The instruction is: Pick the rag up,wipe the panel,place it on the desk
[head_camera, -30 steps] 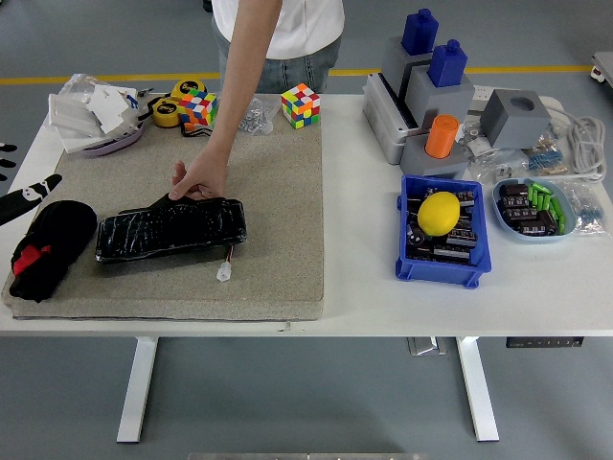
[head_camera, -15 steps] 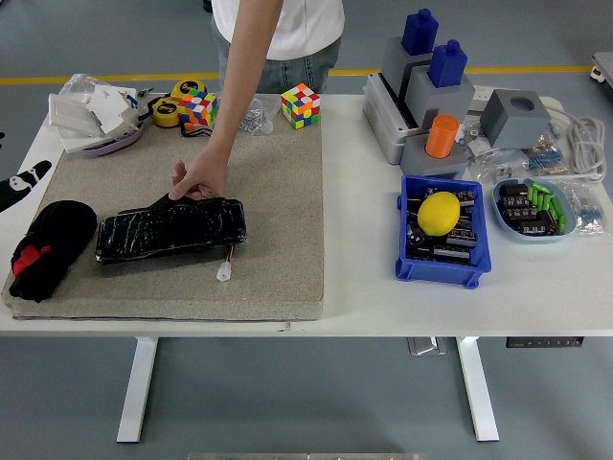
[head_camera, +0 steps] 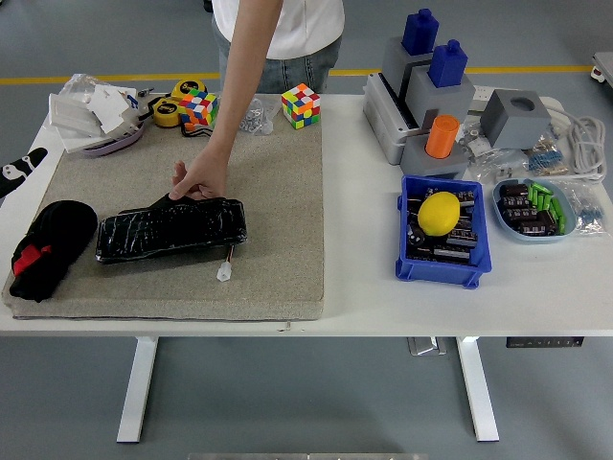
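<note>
On the near left of the grey mat (head_camera: 278,240), a crumpled black rag (head_camera: 53,244) with a red patch lies close to the mat's left edge, untouched. Just to its right rests the black panel (head_camera: 170,229), lying flat and slightly tilted, with a small white connector (head_camera: 224,272) on a wire trailing from its near right corner. A person's hand (head_camera: 198,179) reaches down from the far side and rests its fingers on the panel's far edge. At the left edge of the picture, beside the table (head_camera: 364,297), only the tip of the robot's left hand (head_camera: 17,171) shows, well apart from the rag; whether its fingers are spread or curled cannot be told. Farther back sit two colourful cubes (head_camera: 300,104), and to the right a blue bin (head_camera: 442,233) holding a yellow lemon-like object (head_camera: 440,213).
</note>
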Controlling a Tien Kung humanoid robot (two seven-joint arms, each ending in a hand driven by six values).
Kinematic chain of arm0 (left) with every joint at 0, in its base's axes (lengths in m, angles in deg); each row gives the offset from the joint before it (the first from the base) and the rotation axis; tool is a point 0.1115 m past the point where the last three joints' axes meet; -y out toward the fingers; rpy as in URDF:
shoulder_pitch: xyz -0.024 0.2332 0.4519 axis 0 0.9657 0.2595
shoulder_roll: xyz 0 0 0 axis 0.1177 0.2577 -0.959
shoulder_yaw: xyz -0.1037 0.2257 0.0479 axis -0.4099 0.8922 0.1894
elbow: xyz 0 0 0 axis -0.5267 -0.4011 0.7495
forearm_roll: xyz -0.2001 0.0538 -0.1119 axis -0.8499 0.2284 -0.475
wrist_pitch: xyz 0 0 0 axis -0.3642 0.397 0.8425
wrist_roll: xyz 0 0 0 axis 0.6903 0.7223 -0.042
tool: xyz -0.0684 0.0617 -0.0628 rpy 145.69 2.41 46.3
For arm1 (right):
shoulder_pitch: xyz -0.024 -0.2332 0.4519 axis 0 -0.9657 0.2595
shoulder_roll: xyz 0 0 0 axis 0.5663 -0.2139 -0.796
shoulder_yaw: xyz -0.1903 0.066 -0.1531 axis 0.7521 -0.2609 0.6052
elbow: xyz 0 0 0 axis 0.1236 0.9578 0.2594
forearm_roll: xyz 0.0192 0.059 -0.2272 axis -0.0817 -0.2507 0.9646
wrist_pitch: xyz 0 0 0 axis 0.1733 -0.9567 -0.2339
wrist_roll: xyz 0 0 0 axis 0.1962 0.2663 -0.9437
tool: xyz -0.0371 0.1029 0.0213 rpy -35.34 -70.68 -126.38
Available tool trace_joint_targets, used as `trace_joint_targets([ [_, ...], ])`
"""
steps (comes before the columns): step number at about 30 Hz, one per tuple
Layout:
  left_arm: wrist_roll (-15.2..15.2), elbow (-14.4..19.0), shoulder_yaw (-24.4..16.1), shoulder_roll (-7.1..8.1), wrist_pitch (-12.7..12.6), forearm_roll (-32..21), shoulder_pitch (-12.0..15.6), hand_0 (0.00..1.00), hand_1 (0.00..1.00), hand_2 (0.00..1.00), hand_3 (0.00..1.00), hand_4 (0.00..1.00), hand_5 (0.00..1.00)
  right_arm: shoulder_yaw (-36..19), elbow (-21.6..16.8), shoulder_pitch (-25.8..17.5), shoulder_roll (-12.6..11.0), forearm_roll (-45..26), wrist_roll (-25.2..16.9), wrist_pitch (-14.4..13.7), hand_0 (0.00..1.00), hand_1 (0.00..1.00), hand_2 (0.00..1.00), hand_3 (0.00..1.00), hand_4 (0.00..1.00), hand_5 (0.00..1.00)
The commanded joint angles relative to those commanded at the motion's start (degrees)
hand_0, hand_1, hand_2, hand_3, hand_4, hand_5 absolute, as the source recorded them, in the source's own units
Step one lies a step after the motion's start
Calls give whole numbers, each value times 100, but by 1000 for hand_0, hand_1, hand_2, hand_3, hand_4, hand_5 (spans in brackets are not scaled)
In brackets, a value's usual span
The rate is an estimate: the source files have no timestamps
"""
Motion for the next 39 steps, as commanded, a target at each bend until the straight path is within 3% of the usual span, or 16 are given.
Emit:
trace_joint_targets([
  [6, 72, 466, 98, 390, 96, -254, -24, 454, 657, 700, 767, 998, 654, 29, -30, 1, -10, 17, 3, 9, 758, 632, 695, 595, 965, 587],
  [9, 262, 707, 309, 748, 262, -508, -89, 454, 657, 700, 767, 998, 654, 43, -54, 15, -24, 27, 7, 9, 758, 632, 695, 595, 965, 587],
  [15, 350, 1091, 559, 1341, 293, -994, -105, 457, 656, 699, 768, 998, 621, 90, -67, 47, -74, 23, 15, 13, 758, 631, 696, 595, 965, 587],
  [17, 330, 1116, 611, 1431, 282, -1174, -92, 457, 656, 698, 764, 997, 565, 116, -45, 56, -78, -10, 12, 18, 758, 630, 696, 595, 966, 588],
  [22, 241, 1096, 589, 1605, 313, -1771, 7, 457, 656, 698, 764, 997, 565, 167, -1, 54, -82, -51, 6, 36, 758, 630, 696, 595, 966, 588],
  [23, 222, 1079, 578, 1635, 331, -1919, 14, 466, 655, 696, 762, 954, 461, 167, 4, 51, -79, -61, 3, 36, 758, 631, 696, 595, 966, 588],
  [28, 51, 942, 616, 1837, 410, -2577, -87, 466, 655, 696, 762, 954, 461, 132, -14, 76, -54, -35, -11, 20, 758, 631, 696, 595, 966, 588],
  [34, 124, 912, 821, 2086, 476, -2575, -326, 490, 657, 695, 761, 950, 449, 40, -65, 87, -39, 3, -11, 0, 758, 631, 696, 595, 966, 587],
  [39, 39, 859, 970, 2135, 446, -3033, -401, 504, 660, 695, 760, 944, 430, -64, -85, 64, -14, 35, -13, 0, 758, 631, 696, 595, 966, 587],
])
